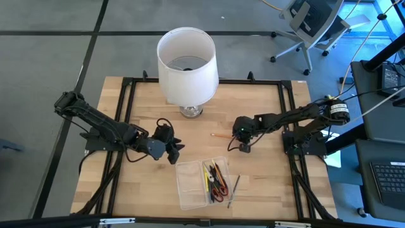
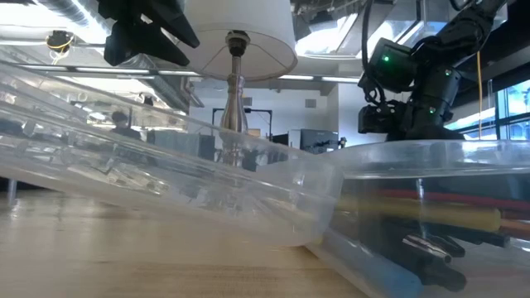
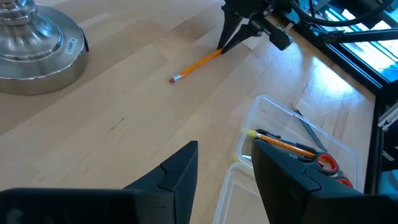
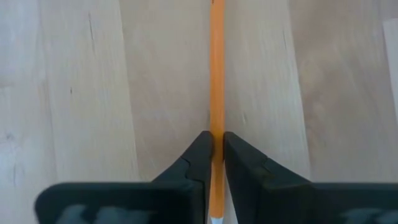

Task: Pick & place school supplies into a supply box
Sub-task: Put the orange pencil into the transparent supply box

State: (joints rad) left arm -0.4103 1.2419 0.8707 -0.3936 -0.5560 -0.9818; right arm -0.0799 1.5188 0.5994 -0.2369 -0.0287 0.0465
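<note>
Your right gripper (image 4: 216, 149) has its two dark fingers pressed against the sides of a thin orange wooden pencil (image 4: 216, 74) that lies flat on the pale wooden table (image 1: 266, 177), near the silver lamp base (image 3: 34, 46). Your left gripper (image 3: 227, 168) hangs with its fingers spread, holding nothing, just beside the shallow clear plastic supply box (image 1: 190, 183). Inside that box you see a yellow pencil, dark pens and small red-handled scissors (image 3: 326, 165). One thin grey pen (image 1: 234, 188) lies on the table just beside the box.
</note>
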